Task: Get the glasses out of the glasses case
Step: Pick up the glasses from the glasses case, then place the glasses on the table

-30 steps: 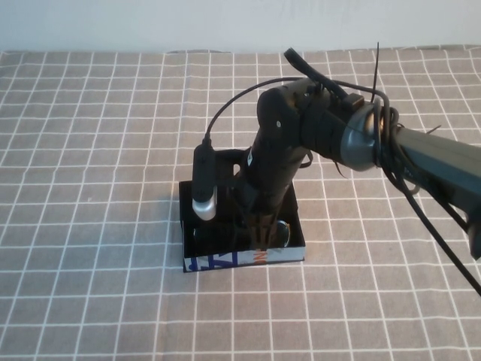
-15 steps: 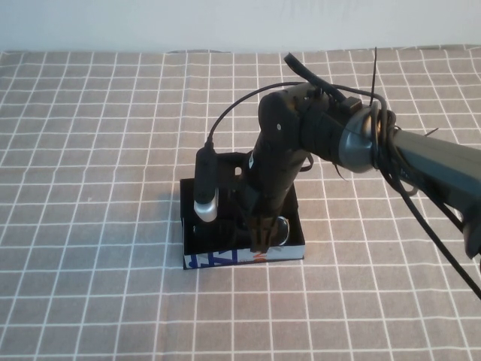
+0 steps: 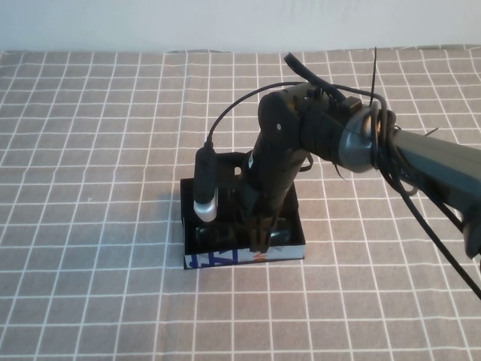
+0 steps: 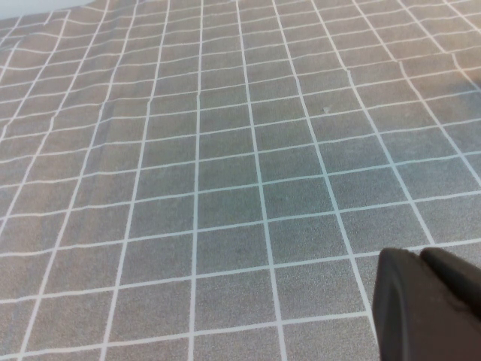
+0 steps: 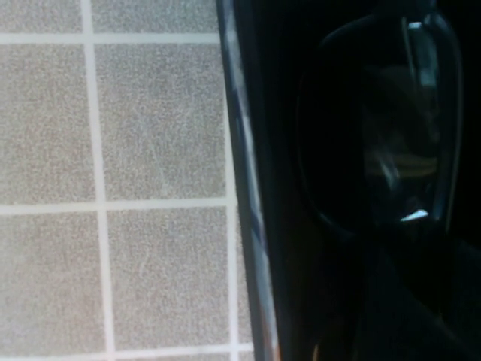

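Right hand [image 3: 259,239] sits inside the small rectangular black glasses case [image 3: 218,259] over the black thick-framed glasses [image 5: 376,135], grip undeterminable; left hand [image 4: 428,304] apart over the checked bench [image 4: 225,188], grip undeterminable.

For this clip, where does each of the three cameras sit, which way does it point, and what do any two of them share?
High view: raised on the robot's own side, angled down at the checked tablecloth; the right arm reaches into the glasses case, right tool low inside.
Left wrist view: on the left arm, facing bare cloth; only the left tool shows, at a corner.
Right wrist view: on the right arm, close over the case wall, facing a lens of the glasses.
Shared: high and right wrist views both show the case; all show the cloth.
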